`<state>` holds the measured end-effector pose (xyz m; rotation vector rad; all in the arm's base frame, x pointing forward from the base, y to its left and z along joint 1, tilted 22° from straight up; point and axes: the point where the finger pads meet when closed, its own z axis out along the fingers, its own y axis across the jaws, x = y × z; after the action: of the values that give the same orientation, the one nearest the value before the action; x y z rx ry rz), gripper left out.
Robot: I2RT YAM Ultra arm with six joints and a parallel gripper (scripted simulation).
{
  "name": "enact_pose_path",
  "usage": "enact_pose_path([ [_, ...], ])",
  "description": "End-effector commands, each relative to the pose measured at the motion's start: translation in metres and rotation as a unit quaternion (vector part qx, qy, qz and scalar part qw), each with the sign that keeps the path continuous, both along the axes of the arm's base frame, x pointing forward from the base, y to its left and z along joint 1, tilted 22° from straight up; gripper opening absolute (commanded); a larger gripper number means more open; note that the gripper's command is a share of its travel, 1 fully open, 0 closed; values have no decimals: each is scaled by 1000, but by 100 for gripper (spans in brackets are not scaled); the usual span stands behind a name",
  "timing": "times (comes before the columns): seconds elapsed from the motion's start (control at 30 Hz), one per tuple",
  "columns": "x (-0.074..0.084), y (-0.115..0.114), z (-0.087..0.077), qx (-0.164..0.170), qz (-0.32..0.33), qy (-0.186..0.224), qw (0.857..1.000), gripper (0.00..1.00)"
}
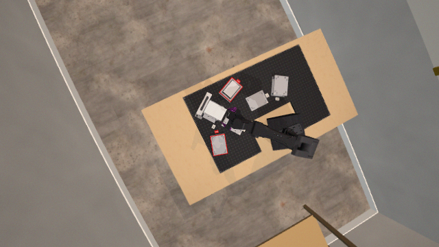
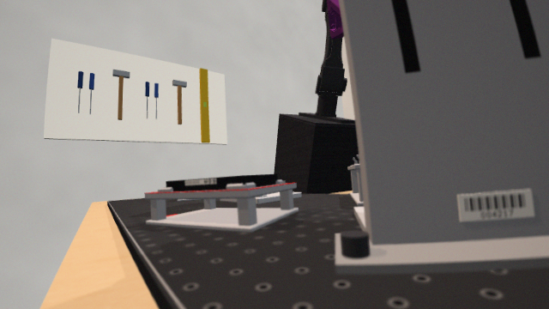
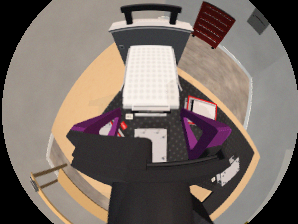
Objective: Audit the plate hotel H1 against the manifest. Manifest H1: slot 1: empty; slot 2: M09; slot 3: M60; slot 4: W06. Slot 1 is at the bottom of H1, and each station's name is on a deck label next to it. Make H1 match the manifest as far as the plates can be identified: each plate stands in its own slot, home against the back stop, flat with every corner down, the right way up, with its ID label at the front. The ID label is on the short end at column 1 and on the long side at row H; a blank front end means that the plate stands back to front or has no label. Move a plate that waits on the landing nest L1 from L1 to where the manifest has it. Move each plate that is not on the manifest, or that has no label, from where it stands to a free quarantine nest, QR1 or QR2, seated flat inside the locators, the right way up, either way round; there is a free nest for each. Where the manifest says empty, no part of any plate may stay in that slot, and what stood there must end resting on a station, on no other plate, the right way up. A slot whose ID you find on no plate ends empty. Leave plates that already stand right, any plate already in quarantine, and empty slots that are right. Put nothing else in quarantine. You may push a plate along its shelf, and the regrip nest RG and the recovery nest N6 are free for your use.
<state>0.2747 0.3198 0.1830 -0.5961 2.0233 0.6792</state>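
The plate hotel H1 (image 1: 206,103) (image 3: 149,28) stands at the left of the black deck; its grey side wall (image 2: 450,129) with a barcode sticker fills the right of the exterior view. A white plate with a grid of wells (image 1: 215,110) (image 3: 153,76) shows from above at the hotel's top level. The slots below and any ID labels are hidden. My gripper (image 1: 227,117) (image 3: 150,111) is open and empty, with purple fingers spread wide just in front of the hotel, above a small white nest (image 3: 152,141).
Two red-framed quarantine nests (image 1: 230,89) (image 1: 219,145) (image 2: 223,193) flank the hotel. Two grey nests (image 1: 256,100) (image 1: 280,86) lie to the right. The arm's base (image 1: 303,145) sits at the deck's right notch. Small white deck labels (image 1: 213,126) dot the deck.
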Motion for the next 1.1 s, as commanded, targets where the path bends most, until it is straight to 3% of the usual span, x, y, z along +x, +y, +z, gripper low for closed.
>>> enact_pose_path([
  [0.0, 2, 1, 6, 5, 0, -4, 1000, 100],
  [0.57, 15, 10, 11, 5, -1, -5, 1000, 100],
  [0.6, 15, 10, 11, 5, -1, -5, 1000, 86],
  [1.07, 15, 10, 11, 5, -1, -5, 1000, 86],
])
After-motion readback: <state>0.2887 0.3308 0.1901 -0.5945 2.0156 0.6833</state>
